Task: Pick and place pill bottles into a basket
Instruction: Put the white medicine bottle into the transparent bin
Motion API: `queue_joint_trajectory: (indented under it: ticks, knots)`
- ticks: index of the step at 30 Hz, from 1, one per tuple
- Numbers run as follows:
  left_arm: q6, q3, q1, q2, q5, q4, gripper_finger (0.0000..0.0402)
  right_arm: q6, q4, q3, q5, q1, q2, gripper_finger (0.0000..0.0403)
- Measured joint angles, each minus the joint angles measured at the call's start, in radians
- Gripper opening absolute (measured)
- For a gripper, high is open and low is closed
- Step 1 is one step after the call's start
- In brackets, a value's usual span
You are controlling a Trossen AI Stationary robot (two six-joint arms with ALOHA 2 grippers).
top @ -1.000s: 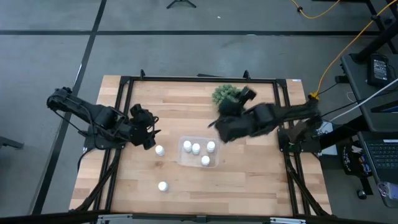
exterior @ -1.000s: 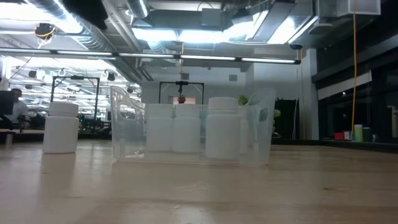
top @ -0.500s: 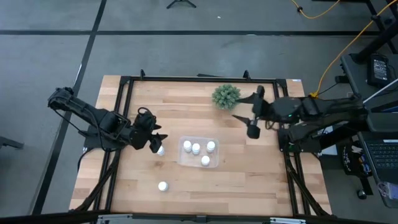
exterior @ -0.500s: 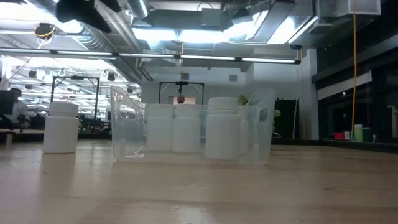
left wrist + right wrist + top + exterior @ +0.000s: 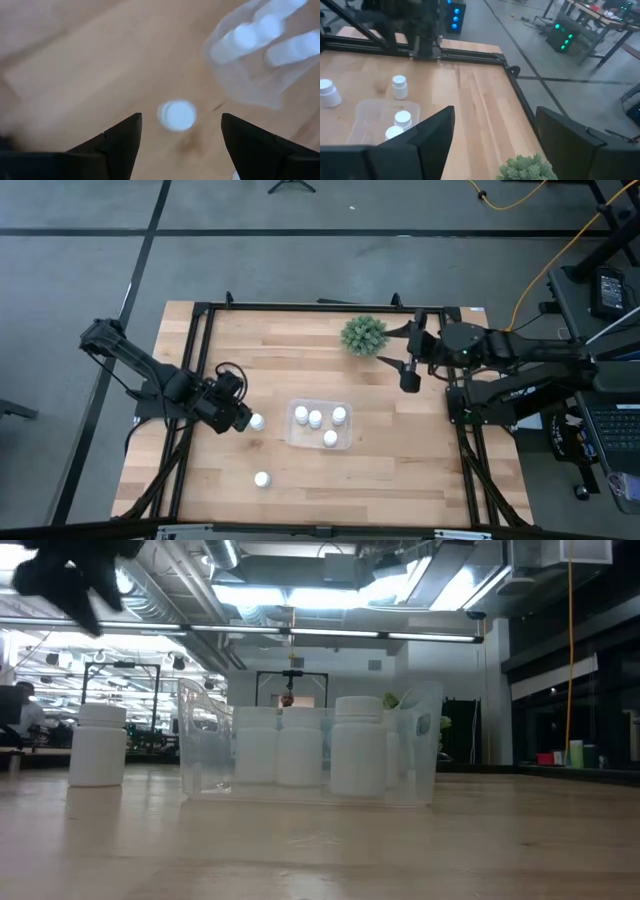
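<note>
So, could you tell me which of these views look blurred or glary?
Left wrist view: motion-blurred, the pill bottle and basket smeared. Low view: ceiling lights glare, and the dark arm at upper left is blurred. High view: evenly lit and sharp.

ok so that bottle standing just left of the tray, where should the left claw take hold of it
Grip the pill bottle across its round body just under the cap, coming straight down from above. It stands upright on the table, apart from the basket, so both sides are free. The left claw is open over it, one finger on each side. The round wall suits any angle.
</note>
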Motion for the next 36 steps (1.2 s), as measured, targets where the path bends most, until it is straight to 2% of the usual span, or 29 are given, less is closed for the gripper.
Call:
queue_joint_trajectory:
  ticks: [4,7,13,18,27,36]
  knots:
    - [-0.142,-0.070,0.000,0.000,0.030,-0.003,0.0277,0.000,0.040,0.000,0.000,-0.017,0.029,0.0279]
    - [-0.175,-0.087,0.000,0.000,0.027,0.011,0.0285,-0.003,0.083,0.000,-0.034,-0.031,0.049,0.0279]
    - [-0.078,-0.087,0.001,0.000,-0.005,0.132,0.0310,0.002,0.133,0.000,-0.075,-0.052,0.092,0.0279]
    - [-0.065,-0.117,0.008,0.000,0.019,0.232,0.0340,0.015,0.144,0.000,-0.078,-0.052,0.121,0.0279]
    - [-0.055,-0.131,0.025,0.008,0.005,0.236,0.0385,0.026,0.144,0.000,-0.124,-0.051,0.133,0.0279]
    - [-0.004,-0.132,0.060,0.136,0.082,0.237,0.0396,0.026,0.143,0.000,-0.129,-0.050,0.132,0.0279]
